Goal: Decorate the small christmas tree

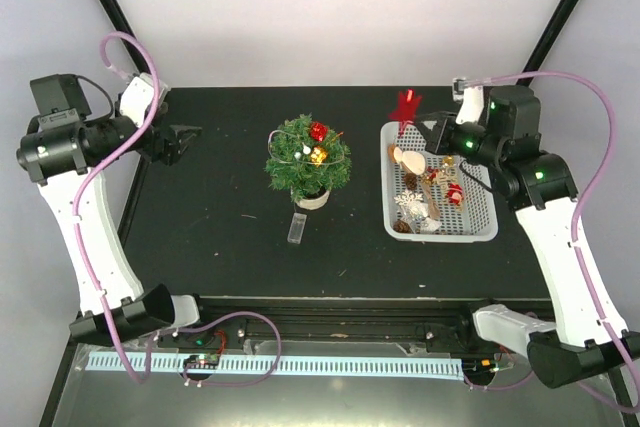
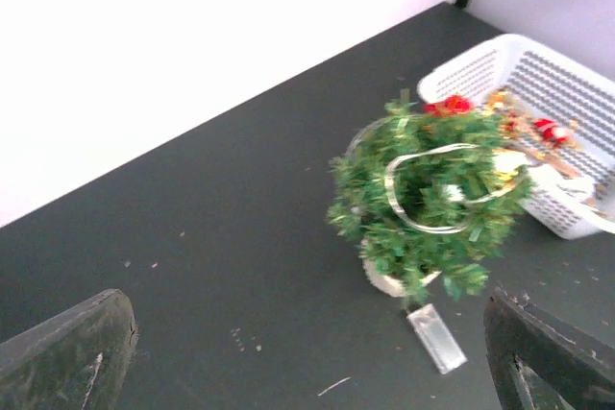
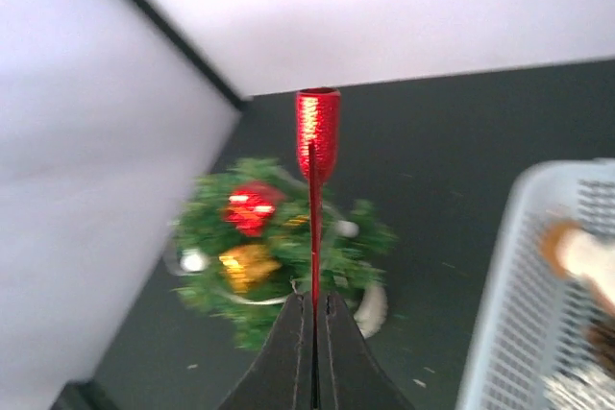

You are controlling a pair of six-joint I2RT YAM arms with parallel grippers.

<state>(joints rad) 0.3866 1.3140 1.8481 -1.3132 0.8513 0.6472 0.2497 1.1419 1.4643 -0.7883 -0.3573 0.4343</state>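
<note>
Small christmas tree (image 1: 307, 160) is carrying some baubles (image 1: 318, 132); right pincer (image 3: 314, 306) is pinching an unplaced red star (image 3: 317, 127), left pincer (image 1: 188, 143) gaping empty.

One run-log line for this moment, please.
left pincer: open, empty | right pincer: shut on red star, by white basket | small christmas tree: upright, red and gold ornaments on

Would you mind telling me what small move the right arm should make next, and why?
Probably it should carry the red star leftward toward the top of the small christmas tree. The right gripper is shut on the star, which hangs over the far corner of the white basket, well apart from the tree.
</note>
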